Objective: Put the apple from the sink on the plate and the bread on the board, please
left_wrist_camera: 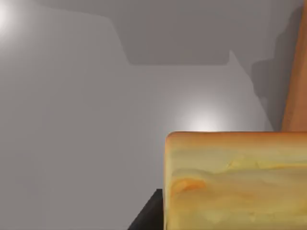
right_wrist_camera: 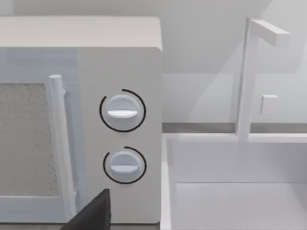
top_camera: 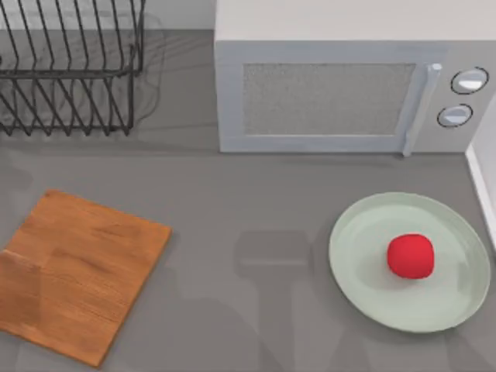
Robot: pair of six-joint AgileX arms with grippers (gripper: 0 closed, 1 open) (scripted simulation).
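Grey worktop (top_camera: 232, 225) carries the smooth red apple (top_camera: 410, 256) on the glossy mint plate (top_camera: 356, 263), the grained board (top_camera: 77, 271) bare at left. Golden, brown-topped bread (left_wrist_camera: 235, 182) sits close under the left wrist camera, perhaps held; I cannot tell how either arm's jaws stand.

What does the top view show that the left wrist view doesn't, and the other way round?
Top view alone: the apple sitting on the plate, the microwave behind it, and a wire rack at the back left. Left wrist view alone: the bread close up, filling the near corner over bare grey surface. Shared: the board, which the wrist view catches as an orange-brown strip at its edge.
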